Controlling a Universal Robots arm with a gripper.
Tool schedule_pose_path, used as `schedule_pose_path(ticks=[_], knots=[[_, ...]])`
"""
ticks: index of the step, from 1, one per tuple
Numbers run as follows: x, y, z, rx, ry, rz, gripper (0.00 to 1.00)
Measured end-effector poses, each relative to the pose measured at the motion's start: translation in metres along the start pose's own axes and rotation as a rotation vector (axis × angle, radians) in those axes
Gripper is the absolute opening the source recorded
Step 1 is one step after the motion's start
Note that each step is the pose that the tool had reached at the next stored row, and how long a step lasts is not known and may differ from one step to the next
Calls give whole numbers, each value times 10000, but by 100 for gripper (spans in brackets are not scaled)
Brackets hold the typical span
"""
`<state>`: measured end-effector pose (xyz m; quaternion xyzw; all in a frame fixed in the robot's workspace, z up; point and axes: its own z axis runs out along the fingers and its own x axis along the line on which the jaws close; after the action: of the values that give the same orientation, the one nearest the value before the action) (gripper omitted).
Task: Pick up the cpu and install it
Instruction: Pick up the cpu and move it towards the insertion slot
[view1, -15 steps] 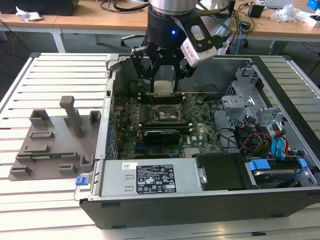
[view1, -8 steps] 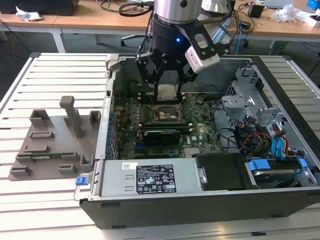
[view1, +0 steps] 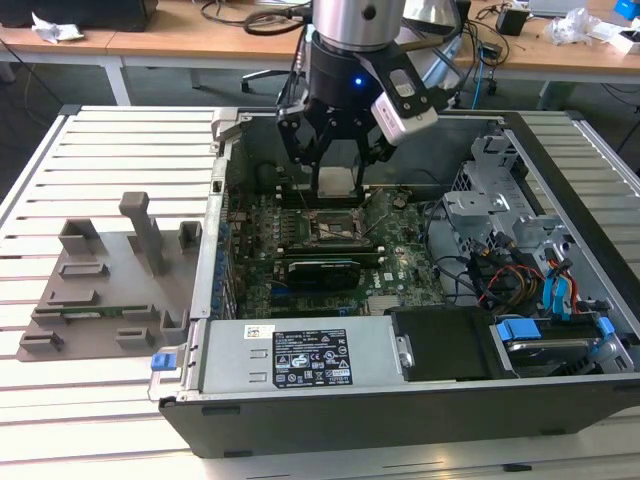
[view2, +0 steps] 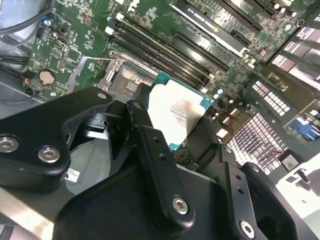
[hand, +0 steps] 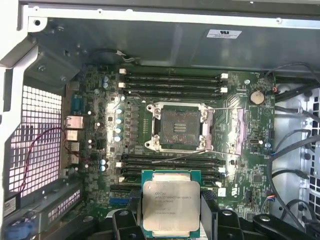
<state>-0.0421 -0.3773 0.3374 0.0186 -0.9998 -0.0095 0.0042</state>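
Jaws pinch the cpu (hand: 171, 207) by two opposite edges: the gripper (hand: 171, 226) has black, matte metal fingers (hand: 124, 225), one on each side of the chip. In both wrist views the cpu is a thin square with a dull silvery metal lid and a narrow green border. Small dark print is stamped on the lid.

In the exterior view the gripper (view1: 338, 176) reaches down into an open computer case (view1: 400, 425), a black metal box lying on its side. The cpu (view1: 336, 183) hangs in the air above the green motherboard (view1: 400, 265), near the socket (view1: 335, 228) and not seated in it.

In the first wrist view the socket (hand: 180, 126) is a dark square recess inside a shiny metal frame, with thin wire levers swung outward. Long black memory slots (hand: 172, 80) run in rows on two sides of it. A round silver coin battery (hand: 256, 96) sits on the board beyond them.

Near the front of the case lies a bare metal power supply (view1: 300, 360) bearing a black label with white print. A smaller white sticker (hand: 223, 34) is on the grey steel case wall.

Outside the case, toward the exterior view's left, a grey plastic tray (view1: 110, 290) with upright posts rests on a table (view1: 100, 150) of pale slats.
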Motion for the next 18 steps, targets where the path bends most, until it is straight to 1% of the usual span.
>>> schedule_pose_path(ticks=[7, 11, 18], knots=[[-27, 17, 66, 1, 1, 1, 55], [-40, 18, 132, 0, 0, -1, 55], [-60, 24, 217, 2, 1, -1, 55]])
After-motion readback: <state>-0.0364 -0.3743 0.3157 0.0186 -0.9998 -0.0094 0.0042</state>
